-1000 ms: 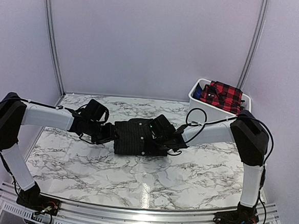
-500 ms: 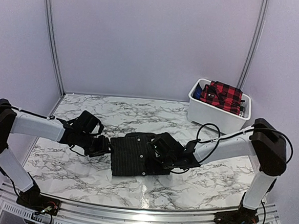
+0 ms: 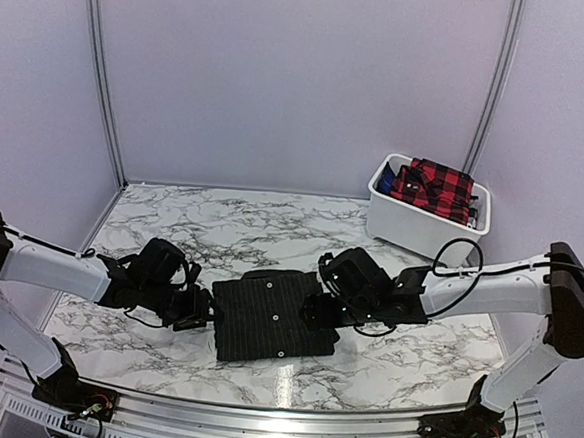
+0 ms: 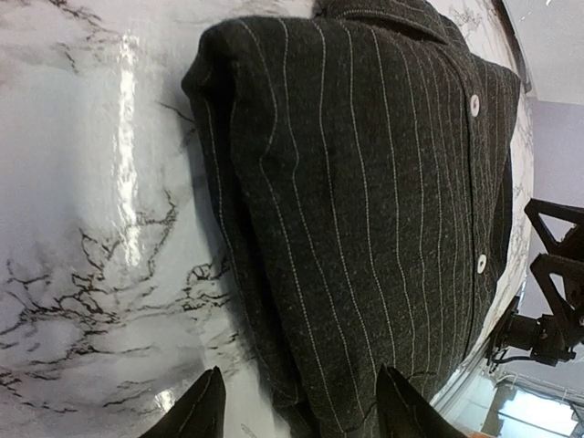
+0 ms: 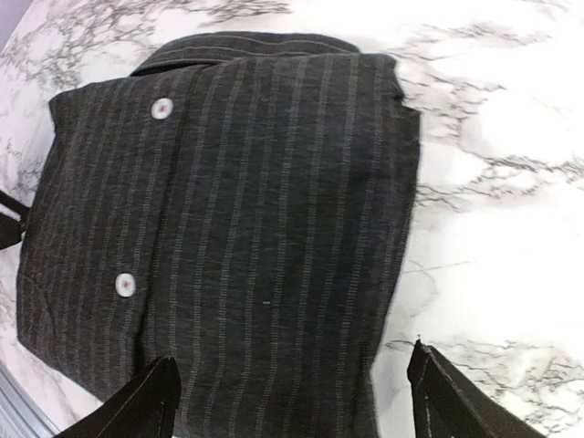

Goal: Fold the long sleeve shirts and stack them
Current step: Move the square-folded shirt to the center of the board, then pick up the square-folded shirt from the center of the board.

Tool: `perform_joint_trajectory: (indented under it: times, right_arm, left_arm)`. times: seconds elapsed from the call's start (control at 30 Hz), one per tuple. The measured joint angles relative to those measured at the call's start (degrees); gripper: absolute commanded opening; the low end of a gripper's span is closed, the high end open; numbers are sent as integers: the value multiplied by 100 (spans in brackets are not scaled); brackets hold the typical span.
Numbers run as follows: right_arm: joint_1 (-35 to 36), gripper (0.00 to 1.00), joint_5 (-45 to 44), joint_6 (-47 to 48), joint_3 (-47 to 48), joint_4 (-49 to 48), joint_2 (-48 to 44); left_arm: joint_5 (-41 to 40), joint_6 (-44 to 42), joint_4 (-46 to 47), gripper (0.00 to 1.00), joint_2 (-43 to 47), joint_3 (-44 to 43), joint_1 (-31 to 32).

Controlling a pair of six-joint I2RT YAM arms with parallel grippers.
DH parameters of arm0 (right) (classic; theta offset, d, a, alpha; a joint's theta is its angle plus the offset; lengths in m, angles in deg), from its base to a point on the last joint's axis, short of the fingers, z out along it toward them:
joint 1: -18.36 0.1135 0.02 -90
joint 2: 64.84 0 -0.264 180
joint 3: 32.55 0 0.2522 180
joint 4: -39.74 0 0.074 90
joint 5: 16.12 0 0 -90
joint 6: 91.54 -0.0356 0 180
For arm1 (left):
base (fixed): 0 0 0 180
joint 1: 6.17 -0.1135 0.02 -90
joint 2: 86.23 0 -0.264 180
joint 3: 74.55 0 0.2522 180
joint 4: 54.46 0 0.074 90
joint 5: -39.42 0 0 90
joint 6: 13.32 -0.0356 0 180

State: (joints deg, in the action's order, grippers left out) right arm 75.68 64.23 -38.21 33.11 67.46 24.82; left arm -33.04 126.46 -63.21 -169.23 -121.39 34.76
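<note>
Scene: a marble-patterned worktop [image 3: 272,213], with a robot arm reaching in low from each side.
Pinstriped shirt [image 3: 270,318]: black cloth with fine pale stripes, folded into a compact rectangle. It lies flat on the worktop near the front middle, between the two tools, with small pale buttons [image 5: 162,108] facing up.
Left tool [image 3: 205,314]: it sits at the shirt's left edge with its fingers moderately apart. In the wrist view one finger [image 4: 196,415] is over bare marble and the other is over the cloth. The folded edge lies between them and is not clamped.
Right tool [image 3: 312,311]: it sits at the shirt's right edge with its fingers spread wide. One finger [image 5: 141,406] is over the cloth and the other is over marble beside the edge. Nothing is held.
Plaid shirt [image 3: 435,186]: red and black, resting in a white bin [image 3: 412,227] at the far right corner, well apart from the folded shirt.
</note>
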Motion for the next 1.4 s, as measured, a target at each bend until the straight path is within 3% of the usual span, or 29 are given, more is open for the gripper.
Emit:
perform_joint_trajectory:
  times: [0.27, 0.77, 1.1, 1.27, 1.4]
  right_arm:
    - [-330, 91, 142, 140, -678, 70, -372]
    - [-490, 91, 575, 92, -1427, -295, -713]
    - [-492, 91, 695, 85, -1445, -457, -732]
    - [-492, 91, 780, 87, -1445, -472, -719]
    - [-481, 91, 833, 87, -1445, -529, -710]
  left_arm:
    - [-221, 345, 122, 57, -87, 57, 470]
    - [-1032, 866, 149, 38, -490, -219, 866]
    - [-1027, 1064, 422, 16, -706, -225, 870]
    - [-1014, 1038, 479, 0, -743, -249, 868]
    - [-1014, 896, 426, 0, -702, -280, 789]
